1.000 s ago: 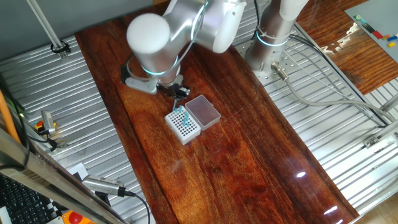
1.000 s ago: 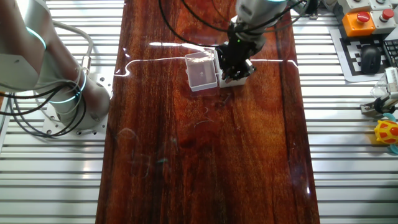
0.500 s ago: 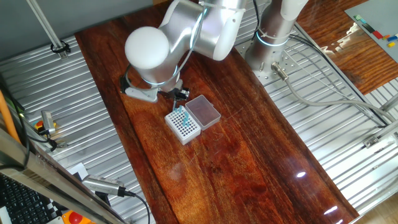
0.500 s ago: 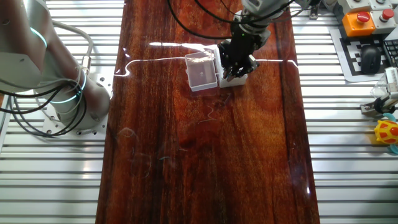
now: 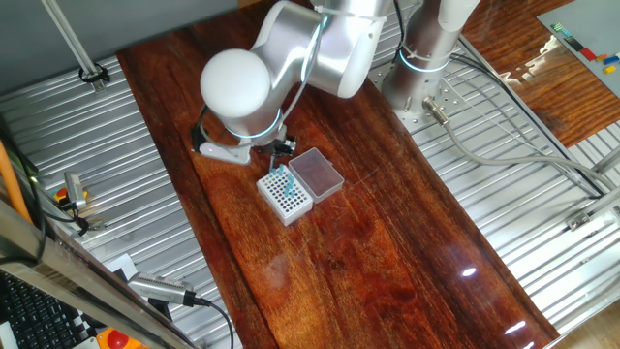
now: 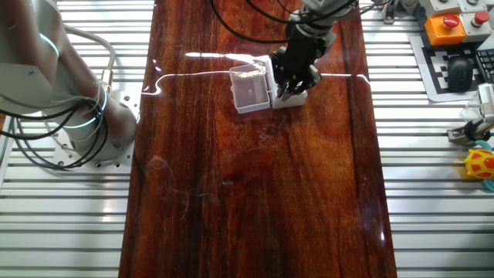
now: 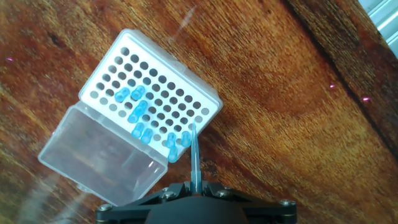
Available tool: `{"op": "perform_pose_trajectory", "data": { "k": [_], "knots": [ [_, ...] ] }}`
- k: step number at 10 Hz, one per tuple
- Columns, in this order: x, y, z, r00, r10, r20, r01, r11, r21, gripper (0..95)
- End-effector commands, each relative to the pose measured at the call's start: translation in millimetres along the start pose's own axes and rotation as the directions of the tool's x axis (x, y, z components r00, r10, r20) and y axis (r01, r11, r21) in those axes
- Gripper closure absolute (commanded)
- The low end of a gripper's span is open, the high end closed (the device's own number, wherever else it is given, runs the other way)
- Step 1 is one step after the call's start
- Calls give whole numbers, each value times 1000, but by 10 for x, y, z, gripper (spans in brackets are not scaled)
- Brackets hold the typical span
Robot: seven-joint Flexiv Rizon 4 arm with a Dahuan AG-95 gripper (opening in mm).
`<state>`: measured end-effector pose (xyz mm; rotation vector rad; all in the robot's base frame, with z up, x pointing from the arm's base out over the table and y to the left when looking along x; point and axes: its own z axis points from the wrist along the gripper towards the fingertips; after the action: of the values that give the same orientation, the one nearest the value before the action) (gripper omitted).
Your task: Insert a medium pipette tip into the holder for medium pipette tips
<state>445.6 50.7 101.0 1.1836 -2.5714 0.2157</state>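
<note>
The holder [image 7: 151, 91] is a white box with a grid of dark holes and a clear lid [image 7: 99, 154] open beside it. Several blue tips [image 7: 138, 115] sit in its holes. My gripper [image 7: 195, 185] is shut on the medium pipette tip [image 7: 194, 155], a thin pale blue tip that points down with its end over the holder's near corner. In one fixed view the gripper [image 5: 281, 148] hangs just above the holder [image 5: 285, 194]. In the other fixed view the gripper [image 6: 292, 77] hides most of the holder [image 6: 296, 100].
The arm's large white joint [image 5: 237, 87] hangs over the table's left part. The robot base [image 5: 426, 58] stands at the back. Ribbed metal panels [image 5: 87, 165] flank the dark wooden tabletop [image 5: 387, 242].
The arm has shifted slightly and its wrist has turned a little above the holder. The tip stays in the jaws over the box.
</note>
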Motion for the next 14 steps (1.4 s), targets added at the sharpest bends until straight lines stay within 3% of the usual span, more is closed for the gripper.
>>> {"op": "perform_pose_trajectory", "data": {
  "k": [1, 5, 12, 14],
  "knots": [
    [13, 0, -1, 1000, -12, -15, 12, 1000, 12, 950],
    [70, -27, 30, 1000, -19, -13, 20, 1000, 14, 950],
    [51, -27, 33, 1000, -19, -19, 19, 1000, 14, 950],
    [47, -26, 32, 999, -31, -37, 32, 999, 22, 950]
  ]
}}
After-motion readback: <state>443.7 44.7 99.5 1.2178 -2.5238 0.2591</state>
